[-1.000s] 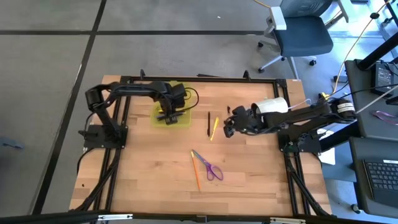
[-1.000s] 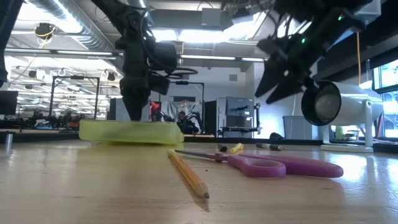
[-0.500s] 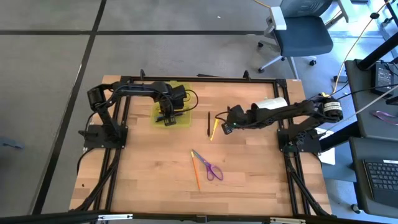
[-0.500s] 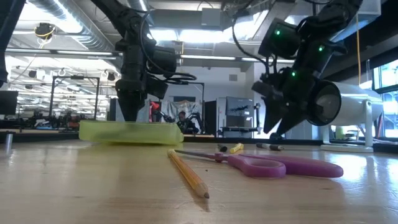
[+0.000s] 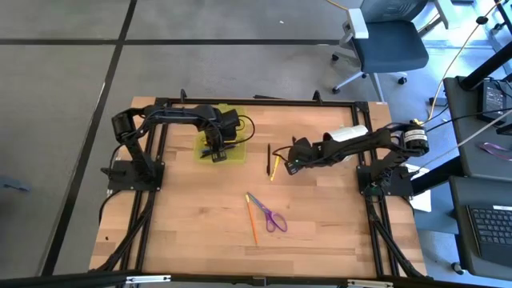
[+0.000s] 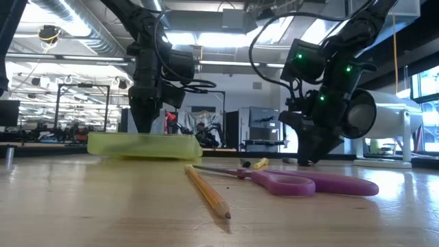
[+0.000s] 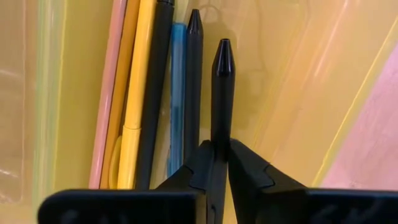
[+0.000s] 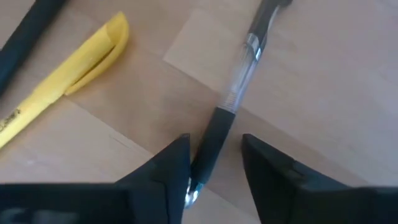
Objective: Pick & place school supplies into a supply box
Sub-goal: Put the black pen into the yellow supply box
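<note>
Over the supply box (image 5: 232,154) my left gripper (image 7: 220,163) pinched a black pen (image 7: 222,93); my right gripper (image 8: 214,163), fingers spread, straddled a clear-barrelled pen (image 8: 233,98), so closing looked next.

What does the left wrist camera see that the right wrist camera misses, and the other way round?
Only the left wrist view shows the inside of the translucent yellow-green plastic box, with pens lying in it, and the left gripper shut on a thin black pen.

Only the right wrist view shows the wooden table, a yellow pen and a clear-barrelled black-grip pen between the open right gripper.

Both show their own dark fingers.
</note>
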{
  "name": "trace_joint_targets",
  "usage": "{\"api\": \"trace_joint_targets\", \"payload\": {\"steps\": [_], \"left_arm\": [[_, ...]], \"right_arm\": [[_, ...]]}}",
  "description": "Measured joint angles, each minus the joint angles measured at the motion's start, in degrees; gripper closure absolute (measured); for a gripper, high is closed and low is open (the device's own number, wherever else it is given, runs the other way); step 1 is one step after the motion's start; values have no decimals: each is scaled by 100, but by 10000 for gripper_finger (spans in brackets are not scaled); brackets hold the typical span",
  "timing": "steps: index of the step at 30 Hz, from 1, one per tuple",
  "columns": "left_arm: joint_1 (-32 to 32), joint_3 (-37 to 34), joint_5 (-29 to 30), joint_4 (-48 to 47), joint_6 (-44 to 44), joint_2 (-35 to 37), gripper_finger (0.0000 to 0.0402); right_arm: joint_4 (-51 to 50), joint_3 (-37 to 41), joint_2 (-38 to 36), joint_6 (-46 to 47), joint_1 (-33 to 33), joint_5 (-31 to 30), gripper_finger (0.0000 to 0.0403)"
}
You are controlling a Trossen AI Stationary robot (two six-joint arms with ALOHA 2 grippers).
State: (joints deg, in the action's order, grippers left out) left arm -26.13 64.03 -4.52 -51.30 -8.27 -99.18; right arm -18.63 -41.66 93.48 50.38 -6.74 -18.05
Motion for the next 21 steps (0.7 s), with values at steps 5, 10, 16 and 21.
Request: {"api": "trace_joint_targets", "payload": {"steps": [5, 10, 16, 21], "left_arm": [[17, -1, -8, -7, 1, 0, 354], [27, -2, -29, -13, 0, 0, 330], [26, 0, -17, -14, 67, 11, 299], [26, -2, -15, 1, 206, 387, 287]], "right_arm": [[-5, -4, 27, -50, -1, 5, 286], [13, -1, 24, -136, -3, 42, 313], [26, 3, 29, -192, -3, 76, 336], [27, 7, 32, -367, -3, 101, 358]]}}
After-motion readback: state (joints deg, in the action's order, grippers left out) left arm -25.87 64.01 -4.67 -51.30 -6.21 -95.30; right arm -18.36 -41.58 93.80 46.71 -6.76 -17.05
